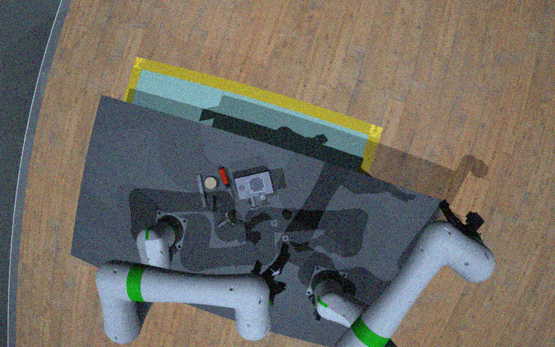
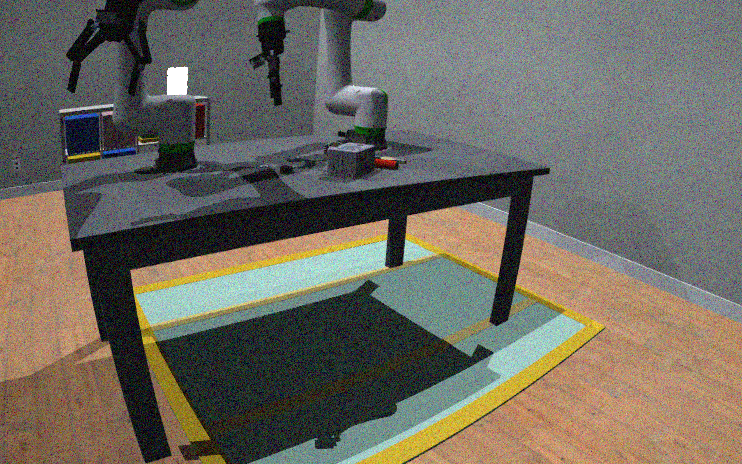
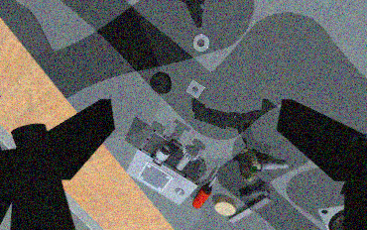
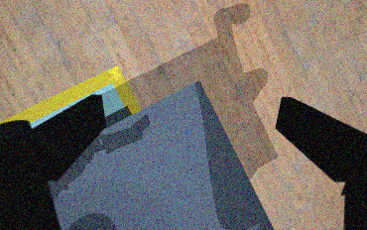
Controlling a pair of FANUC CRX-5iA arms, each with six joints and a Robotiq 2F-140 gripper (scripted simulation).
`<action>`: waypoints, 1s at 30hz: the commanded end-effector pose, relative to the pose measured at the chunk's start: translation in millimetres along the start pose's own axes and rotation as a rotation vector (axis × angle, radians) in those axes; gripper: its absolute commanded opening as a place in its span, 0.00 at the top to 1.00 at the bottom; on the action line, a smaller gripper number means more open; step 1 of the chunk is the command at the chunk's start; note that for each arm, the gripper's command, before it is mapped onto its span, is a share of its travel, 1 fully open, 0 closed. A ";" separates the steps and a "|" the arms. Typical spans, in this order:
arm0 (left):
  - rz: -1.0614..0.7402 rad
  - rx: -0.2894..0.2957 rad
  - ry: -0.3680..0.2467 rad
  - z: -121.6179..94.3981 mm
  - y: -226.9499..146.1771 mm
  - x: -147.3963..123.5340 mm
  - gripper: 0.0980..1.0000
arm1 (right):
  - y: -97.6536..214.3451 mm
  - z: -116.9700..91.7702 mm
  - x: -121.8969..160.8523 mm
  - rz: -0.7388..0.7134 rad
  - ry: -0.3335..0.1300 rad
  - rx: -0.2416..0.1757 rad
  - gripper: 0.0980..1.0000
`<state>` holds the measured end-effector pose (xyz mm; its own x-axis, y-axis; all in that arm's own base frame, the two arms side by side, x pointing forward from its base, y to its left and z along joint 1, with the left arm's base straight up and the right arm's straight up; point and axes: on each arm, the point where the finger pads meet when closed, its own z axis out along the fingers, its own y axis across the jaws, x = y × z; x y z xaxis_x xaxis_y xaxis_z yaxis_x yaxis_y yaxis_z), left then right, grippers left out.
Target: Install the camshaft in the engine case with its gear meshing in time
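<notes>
Left gripper (image 1: pixel 271 265) (image 2: pixel 271 76) (image 3: pixel 196 114): fully open, nothing held, raised above the table (image 1: pixel 123 163) (image 2: pixel 465 155) (image 3: pixel 307 55) (image 4: pixel 164 169). Right gripper (image 1: pixel 460 215) (image 2: pixel 102 90) (image 4: pixel 190 110): also fully open, nothing held, out by a table corner.

Views compared. Left wrist view takes in the loose parts; right wrist view gives only table corner, wood floor and part of the yellow-bordered mat (image 1: pixel 257 96) (image 2: pixel 273 273) (image 4: pixel 79 99). Exterior view alone shows the shelf unit (image 2: pixel 87 108) by the wall.

Task parts. Engine case (image 1: pixel 253 184) (image 2: pixel 350 160) (image 3: pixel 161 177) stands upright on the table. Camshaft (image 1: pixel 231 217) (image 3: pixel 250 164), by appearance, lies apart from the case, off its front side; not installed. Gear teeth and marks too small to read.

Count: 2 arms, 2 grippers, 1 case, 1 screwdriver (image 1: pixel 224 176) (image 2: pixel 386 163) (image 3: pixel 201 196), 1 cream disc (image 1: pixel 210 182) (image 3: pixel 225 208), 1 long bar (image 1: pixel 201 190) (image 3: pixel 250 208), 1 ring (image 1: pixel 283 238) (image 3: pixel 195 43), 1 small square plate (image 1: pixel 271 223) (image 3: pixel 190 88).

Surfaces. Case: boxy, pale grey top, square recess plus round feature. Screwdriver: red handle. Bar: straight, grey. Ring: pale, round. Plate: pale, darker centre. Table: matte dark grey, crossed by arm shadows. Floor: wood planks.
</notes>
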<state>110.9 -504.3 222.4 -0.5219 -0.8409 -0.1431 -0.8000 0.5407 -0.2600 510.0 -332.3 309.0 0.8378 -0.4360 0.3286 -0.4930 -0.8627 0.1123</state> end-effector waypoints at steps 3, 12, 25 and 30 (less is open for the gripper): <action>0.029 0.038 -0.245 9.6 55.6 -63.4 0.00 | 0.3 -1.1 0.7 0.000 0.002 0.000 0.00; 0.060 0.083 -0.512 20.4 113.5 -135.9 0.00 | 0.3 -1.1 0.7 0.000 0.002 0.000 0.00; 0.061 0.084 -0.517 26.3 115.9 -136.3 0.00 | 0.3 -1.1 0.7 0.000 0.002 0.000 0.00; 0.061 0.084 -0.517 39.8 119.6 -134.3 0.00 | 0.3 -1.1 0.7 0.000 0.002 0.000 0.00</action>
<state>97.2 -327.2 178.2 -0.3352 -0.7195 -0.6083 -0.7350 0.6036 -0.3089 510.0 -332.3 309.0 0.8378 -0.4360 0.3286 -0.4930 -0.8627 0.1123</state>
